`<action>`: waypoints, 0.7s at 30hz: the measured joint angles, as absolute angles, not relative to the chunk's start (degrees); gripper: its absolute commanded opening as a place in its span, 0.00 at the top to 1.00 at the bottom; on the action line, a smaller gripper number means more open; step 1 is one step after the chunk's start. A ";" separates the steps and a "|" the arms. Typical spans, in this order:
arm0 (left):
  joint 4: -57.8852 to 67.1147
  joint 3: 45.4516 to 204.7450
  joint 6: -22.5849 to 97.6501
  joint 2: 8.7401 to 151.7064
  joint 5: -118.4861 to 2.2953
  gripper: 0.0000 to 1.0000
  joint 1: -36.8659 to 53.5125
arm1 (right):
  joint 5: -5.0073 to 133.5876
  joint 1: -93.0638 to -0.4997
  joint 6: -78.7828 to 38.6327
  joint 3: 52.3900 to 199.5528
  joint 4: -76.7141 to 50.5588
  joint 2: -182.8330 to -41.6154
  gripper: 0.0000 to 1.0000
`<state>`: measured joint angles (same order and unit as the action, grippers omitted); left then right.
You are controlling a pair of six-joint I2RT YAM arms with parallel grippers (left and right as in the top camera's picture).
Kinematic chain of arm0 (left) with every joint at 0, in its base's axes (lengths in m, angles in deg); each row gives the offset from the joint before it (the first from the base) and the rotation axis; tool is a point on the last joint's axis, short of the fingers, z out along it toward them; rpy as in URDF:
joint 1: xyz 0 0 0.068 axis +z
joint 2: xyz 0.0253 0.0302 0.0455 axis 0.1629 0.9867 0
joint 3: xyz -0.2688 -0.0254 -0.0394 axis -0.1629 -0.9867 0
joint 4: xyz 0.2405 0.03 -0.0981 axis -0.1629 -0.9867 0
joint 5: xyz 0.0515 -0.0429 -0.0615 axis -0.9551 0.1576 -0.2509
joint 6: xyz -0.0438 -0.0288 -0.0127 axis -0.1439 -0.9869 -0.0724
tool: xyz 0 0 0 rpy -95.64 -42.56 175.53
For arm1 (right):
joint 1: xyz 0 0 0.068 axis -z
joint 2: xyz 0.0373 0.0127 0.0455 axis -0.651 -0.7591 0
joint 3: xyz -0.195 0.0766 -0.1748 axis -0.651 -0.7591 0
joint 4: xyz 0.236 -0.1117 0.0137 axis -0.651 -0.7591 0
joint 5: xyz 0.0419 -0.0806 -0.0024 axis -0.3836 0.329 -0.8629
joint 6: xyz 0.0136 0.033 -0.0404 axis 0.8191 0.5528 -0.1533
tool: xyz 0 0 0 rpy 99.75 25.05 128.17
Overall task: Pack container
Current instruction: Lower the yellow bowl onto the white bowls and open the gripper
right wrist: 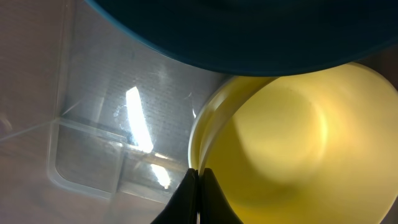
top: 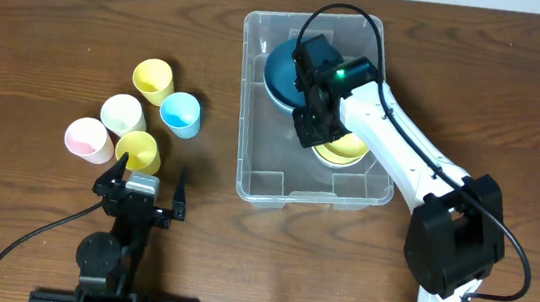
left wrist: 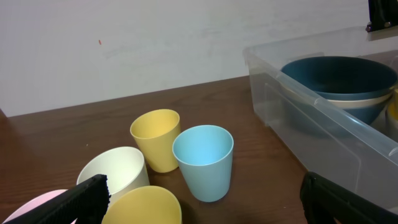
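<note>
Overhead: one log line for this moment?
container: dark blue bowl, yellow bowl inside | right gripper: shut on yellow bowl rim | left gripper: open, beside five cups outside container

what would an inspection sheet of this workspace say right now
surface: dark wooden table, no spills seen
job's things: clear container at centre holding dark blue bowl and yellow bowl; yellow cup, blue cup, white cup, pink cup, second yellow cup upright to its left
clutter: nothing seen
grippers: left gripper open, empty, near the cups; right gripper inside the container, shut on the yellow bowl's rim
cables: black cable arches over the container; second cable loops by the left arm's base
surroundings: pale wall behind the table
</note>
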<state>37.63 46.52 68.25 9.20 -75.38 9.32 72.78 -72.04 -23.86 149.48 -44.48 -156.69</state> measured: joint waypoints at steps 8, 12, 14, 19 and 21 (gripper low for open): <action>37.63 46.52 68.25 9.20 -75.38 0.02 9.32 | 72.83 -72.04 -22.94 149.85 -44.48 -156.69 0.68; 37.63 46.52 68.25 9.20 -75.38 0.02 9.32 | 72.87 -72.04 -22.61 150.07 -44.37 -156.69 0.41; 37.63 46.52 68.25 9.20 -75.38 0.02 9.32 | 72.93 -72.04 -22.68 150.20 -44.37 -156.69 0.39; 37.63 46.52 68.25 9.20 -75.38 0.02 9.32 | 73.07 -72.04 -22.63 151.95 -46.05 -156.71 0.26; 37.63 46.52 68.25 9.20 -75.38 0.02 9.32 | 73.11 -72.04 -22.41 154.11 -47.97 -156.85 0.01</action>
<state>37.63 46.52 68.25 9.20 -75.38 9.32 73.11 -72.04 -22.41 154.11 -47.97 -156.85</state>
